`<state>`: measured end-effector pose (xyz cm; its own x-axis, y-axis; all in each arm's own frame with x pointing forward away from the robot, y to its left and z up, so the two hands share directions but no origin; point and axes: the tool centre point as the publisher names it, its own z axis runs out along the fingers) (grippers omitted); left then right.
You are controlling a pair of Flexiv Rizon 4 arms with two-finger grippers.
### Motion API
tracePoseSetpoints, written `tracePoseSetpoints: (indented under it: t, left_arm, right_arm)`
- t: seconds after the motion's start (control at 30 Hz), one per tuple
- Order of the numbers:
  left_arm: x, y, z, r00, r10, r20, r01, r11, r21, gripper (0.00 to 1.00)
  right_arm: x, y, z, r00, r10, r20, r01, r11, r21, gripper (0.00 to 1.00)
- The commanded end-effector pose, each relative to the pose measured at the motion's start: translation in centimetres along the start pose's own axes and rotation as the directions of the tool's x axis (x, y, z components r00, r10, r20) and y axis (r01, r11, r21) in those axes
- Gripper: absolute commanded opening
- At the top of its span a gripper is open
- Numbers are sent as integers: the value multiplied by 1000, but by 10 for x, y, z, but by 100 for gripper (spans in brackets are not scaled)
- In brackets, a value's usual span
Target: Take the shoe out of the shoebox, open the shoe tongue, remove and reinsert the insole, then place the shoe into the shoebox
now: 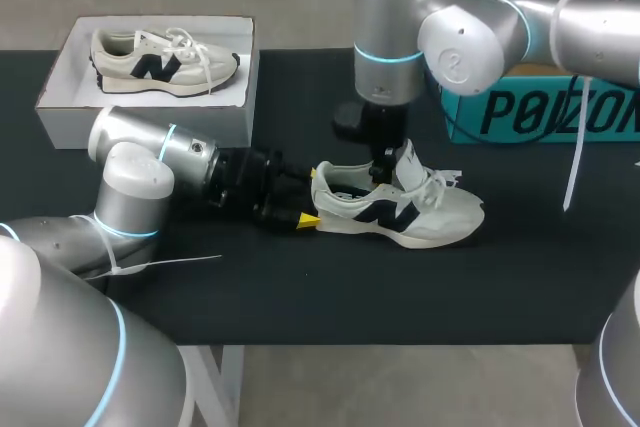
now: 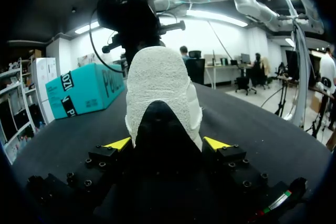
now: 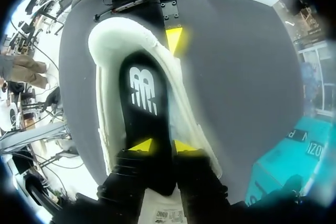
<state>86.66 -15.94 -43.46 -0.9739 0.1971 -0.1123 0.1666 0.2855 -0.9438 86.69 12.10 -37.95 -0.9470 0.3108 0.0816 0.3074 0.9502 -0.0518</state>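
The left end effector (image 2: 166, 144) clamps the shoe (image 2: 157, 82) at the heel. The right end effector (image 3: 163, 145) pinches the insole (image 3: 143, 90) narrowly between its fingers.

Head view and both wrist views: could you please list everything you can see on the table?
shoe: 1, off-white with dark logo, mid-table
insole: 1, black, inside that shoe
boxed shoe: 1, off-white with dark logo, in the white box
white box: 1, white, far left of table
teal box: 1, teal, far right of table
table: 1, black
left hand: 1, yellow tips, shut on the shoe's heel
right hand: 1, yellow tips, above the shoe, shut on the insole
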Motion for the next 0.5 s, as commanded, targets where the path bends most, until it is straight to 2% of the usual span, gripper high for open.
tracePoseSetpoints:
  t: [0.03,0.17,0.3,0.5]
  left_arm:
    - [-1,4,2,1000,1,0,-1,1000,0,0]
    - [-1,4,2,1000,1,0,-1,1000,0,0]
    - [-1,4,2,1000,1,0,-1,1000,0,0]
    - [-1,4,2,1000,1,0,-1,1000,0,0]
  right_arm:
    - [-1,2,6,1000,2,-4,-2,1000,1,32]
    - [0,2,7,1000,4,-4,-4,1000,2,32]
    - [1,3,10,1000,6,0,-6,1000,6,38]
    - [0,6,24,1000,9,-2,-9,1000,18,42]
